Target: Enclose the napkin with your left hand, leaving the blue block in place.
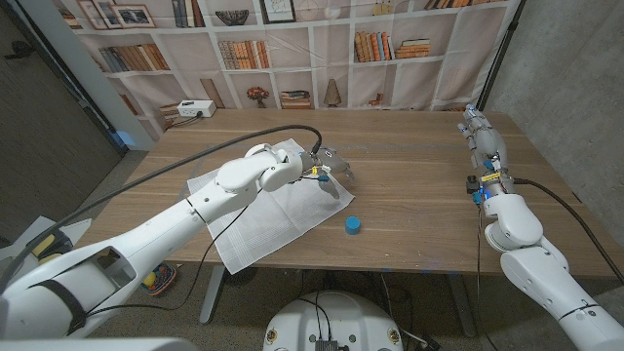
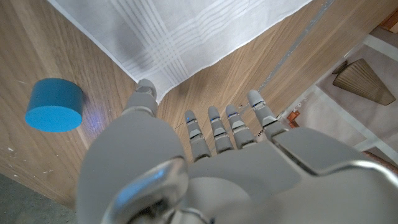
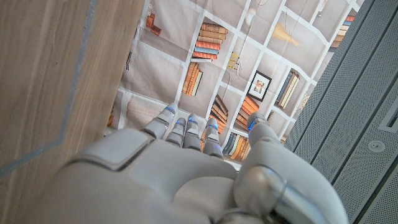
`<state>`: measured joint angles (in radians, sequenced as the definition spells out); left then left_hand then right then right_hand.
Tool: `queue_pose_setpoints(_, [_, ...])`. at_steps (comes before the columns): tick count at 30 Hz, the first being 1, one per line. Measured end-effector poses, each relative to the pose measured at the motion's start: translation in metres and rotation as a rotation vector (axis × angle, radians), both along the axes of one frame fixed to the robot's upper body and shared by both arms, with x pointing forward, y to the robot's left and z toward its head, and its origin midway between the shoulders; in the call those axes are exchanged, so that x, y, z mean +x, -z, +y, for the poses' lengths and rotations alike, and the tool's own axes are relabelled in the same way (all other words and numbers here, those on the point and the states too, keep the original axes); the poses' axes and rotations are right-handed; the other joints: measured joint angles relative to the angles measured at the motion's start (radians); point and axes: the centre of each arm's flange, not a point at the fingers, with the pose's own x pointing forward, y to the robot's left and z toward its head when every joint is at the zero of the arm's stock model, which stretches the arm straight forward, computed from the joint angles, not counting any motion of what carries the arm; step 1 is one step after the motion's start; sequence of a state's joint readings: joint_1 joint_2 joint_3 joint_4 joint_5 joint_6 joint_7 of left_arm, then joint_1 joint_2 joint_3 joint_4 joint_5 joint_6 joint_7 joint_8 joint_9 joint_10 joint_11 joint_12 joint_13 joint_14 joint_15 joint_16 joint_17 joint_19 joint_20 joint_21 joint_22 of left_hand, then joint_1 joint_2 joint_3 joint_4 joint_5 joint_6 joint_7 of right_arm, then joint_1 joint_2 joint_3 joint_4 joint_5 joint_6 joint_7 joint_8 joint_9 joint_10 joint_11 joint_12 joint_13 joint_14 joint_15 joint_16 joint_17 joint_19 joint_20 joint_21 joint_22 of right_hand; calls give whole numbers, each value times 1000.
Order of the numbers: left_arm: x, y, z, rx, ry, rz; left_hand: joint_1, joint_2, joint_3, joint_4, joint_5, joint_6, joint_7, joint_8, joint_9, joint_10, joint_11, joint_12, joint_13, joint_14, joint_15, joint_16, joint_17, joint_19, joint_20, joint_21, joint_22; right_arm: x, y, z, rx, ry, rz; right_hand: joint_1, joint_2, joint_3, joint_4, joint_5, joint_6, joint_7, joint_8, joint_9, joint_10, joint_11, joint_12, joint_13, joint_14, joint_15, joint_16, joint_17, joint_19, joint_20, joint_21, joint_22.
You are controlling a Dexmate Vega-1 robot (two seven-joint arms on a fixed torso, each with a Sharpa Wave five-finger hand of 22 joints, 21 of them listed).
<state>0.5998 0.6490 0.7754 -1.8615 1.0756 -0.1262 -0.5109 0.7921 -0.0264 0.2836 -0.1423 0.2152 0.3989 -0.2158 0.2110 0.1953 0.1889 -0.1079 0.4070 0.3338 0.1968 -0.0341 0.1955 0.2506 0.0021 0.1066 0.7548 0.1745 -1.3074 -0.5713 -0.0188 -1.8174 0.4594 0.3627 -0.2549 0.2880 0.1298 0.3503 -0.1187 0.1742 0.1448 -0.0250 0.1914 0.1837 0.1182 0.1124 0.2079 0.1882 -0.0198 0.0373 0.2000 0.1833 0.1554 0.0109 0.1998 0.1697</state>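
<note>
A white napkin [image 1: 261,222] lies spread out on the wooden table, left of the middle. A small round blue block [image 1: 353,225] stands on bare wood just off the napkin's right edge. My left hand [image 1: 328,168] hovers at the napkin's far right corner, fingers apart and holding nothing. In the left wrist view the left hand [image 2: 211,155] reaches over bare wood, its thumb tip by the corner of the napkin [image 2: 180,31], with the blue block [image 2: 55,104] off to the thumb side. My right hand [image 1: 482,133] stays at the table's far right, fingers straight and holding nothing; the right hand [image 3: 186,168] points toward the bookshelf backdrop.
A white box [image 1: 195,109] sits at the table's back left corner. A black cable [image 1: 283,132] arcs over the left arm. The table's front edge [image 1: 390,272] runs close in front of the block. A printed bookshelf backdrop [image 1: 380,44] hangs behind the table.
</note>
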Motion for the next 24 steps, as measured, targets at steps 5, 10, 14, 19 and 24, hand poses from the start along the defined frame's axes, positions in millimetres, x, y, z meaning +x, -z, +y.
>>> queue_pose_setpoints(5, [1,8,-1,37,19,-37,14,6,-4,-4,0,30,-2,4,0,14,-14,8,-5,9,-2,5,-7,19,-8,-1,0,0,0,-1,1,1,1,0,0,-2,2,0,0,0,0,0,0,0,0,0,0,0,0,0,0,0,0,0])
queue_pose_setpoints(10, [3,18,-1,70,38,-76,23,7,-4,-4,0,42,-4,12,0,19,-19,8,-5,15,-7,14,-9,30,-8,-1,0,1,0,-1,1,1,0,-2,2,-4,4,0,0,0,0,0,0,0,-5,0,0,0,0,0,0,0,0,0])
queue_pose_setpoints(14, [5,25,2,83,47,-86,27,11,-6,-6,0,64,-4,13,0,23,-23,8,-9,24,-5,14,-14,35,-14,-1,0,1,-1,-1,1,1,-1,-3,3,-4,4,0,1,-1,0,0,0,0,-5,0,0,0,0,0,0,0,0,0])
queue_pose_setpoints(19, [5,34,3,107,87,-127,46,14,-8,-8,8,139,-1,40,3,46,-39,11,-14,45,-8,23,-22,56,-20,-12,0,3,-3,-1,0,1,-2,-4,4,-4,4,0,6,-6,0,0,0,0,-5,0,0,0,0,0,0,0,0,0])
queue_pose_setpoints(24, [7,43,6,122,96,-141,63,10,-11,-11,8,205,-1,62,5,75,-53,26,-18,66,-5,33,-28,69,-30,-19,0,4,-2,-1,0,0,1,-4,4,-4,4,0,6,-6,0,0,0,0,-5,0,0,0,0,0,0,0,0,0])
